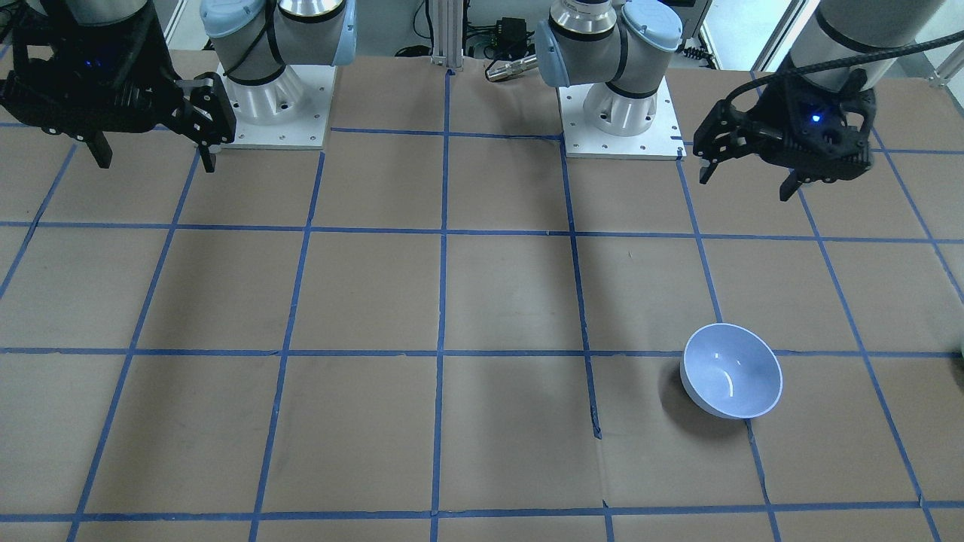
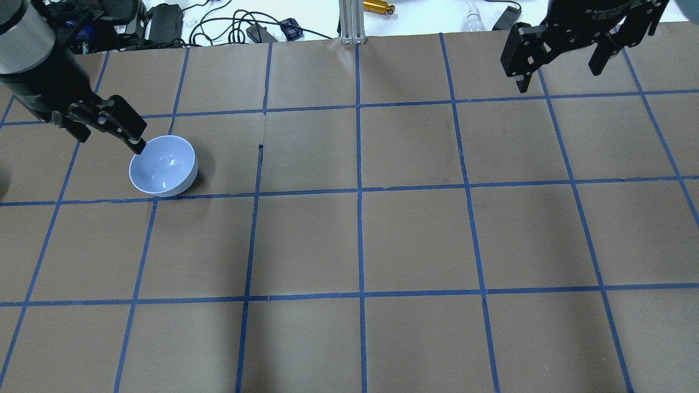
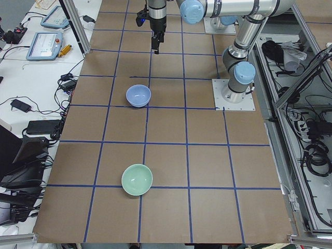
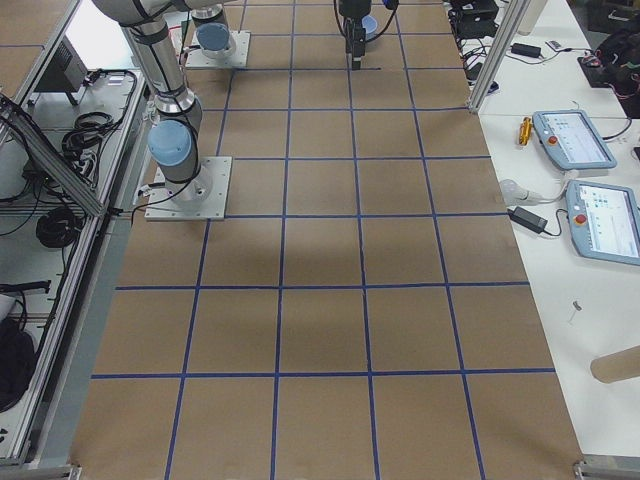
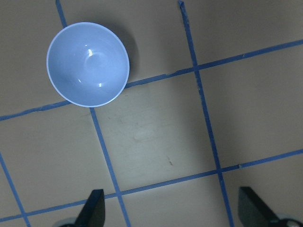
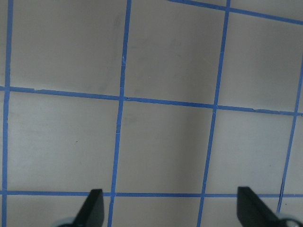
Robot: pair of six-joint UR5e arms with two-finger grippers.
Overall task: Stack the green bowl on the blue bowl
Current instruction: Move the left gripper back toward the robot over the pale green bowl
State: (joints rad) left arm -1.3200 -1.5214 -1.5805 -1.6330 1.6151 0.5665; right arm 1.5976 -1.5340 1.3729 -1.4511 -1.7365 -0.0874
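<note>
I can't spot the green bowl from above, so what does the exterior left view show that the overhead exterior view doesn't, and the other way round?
Only exterior left shows the round, glossy, pale mint-green bowl, upright and empty, toward that camera's end of the brown table with its blue tape grid. Only overhead exterior shows plainly how the grippers stand: the left gripper and the right gripper are both open and hold nothing. Both show the round, glossy, pale lavender-blue bowl, upright and empty on the table.
</note>
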